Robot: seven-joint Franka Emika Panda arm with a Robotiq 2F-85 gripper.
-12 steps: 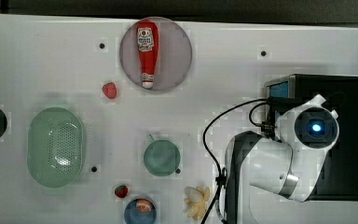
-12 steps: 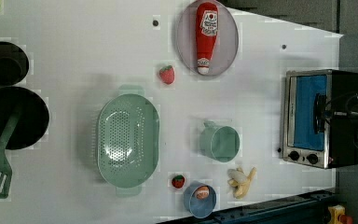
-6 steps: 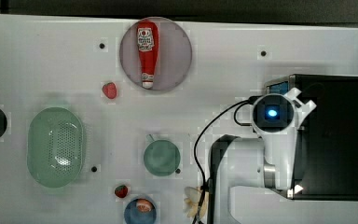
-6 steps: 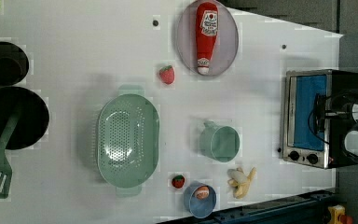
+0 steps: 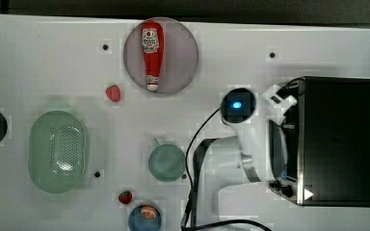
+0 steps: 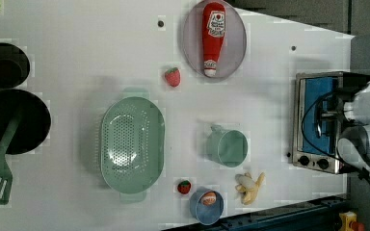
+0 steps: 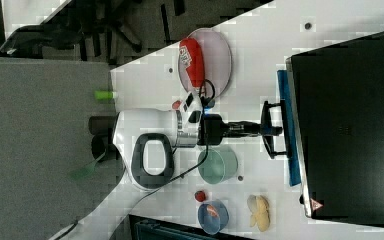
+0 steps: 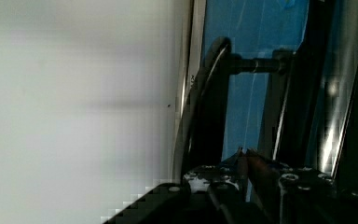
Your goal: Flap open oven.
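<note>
The black oven [image 5: 337, 139] stands at the top view's right, its silver front facing the table. In the right view my gripper [image 7: 271, 131] reaches level from the white arm and is shut on the dark handle bar [image 7: 266, 112] in front of the blue glass flap [image 7: 291, 165]. The flap leans a little away from the oven front [image 7: 305, 150]. In the wrist view the handle bar [image 8: 212, 107] runs close before the blue glass [image 8: 256, 46], with my fingertips [image 8: 244, 161] at it. In the left view the arm covers part of the oven [image 6: 318, 120].
A ketchup bottle [image 5: 150, 53] lies on a round plate [image 5: 183, 57]. A teal cup [image 5: 167, 162] sits beside the arm's base. A green colander [image 5: 57, 150], a strawberry [image 5: 113, 92], a blue bowl [image 5: 144, 217] and a banana [image 6: 250, 186] lie around.
The arm's wrist has moved toward the top view's left, away from above the oven, with the handle in the gripper. The flap now leans out from the front.
</note>
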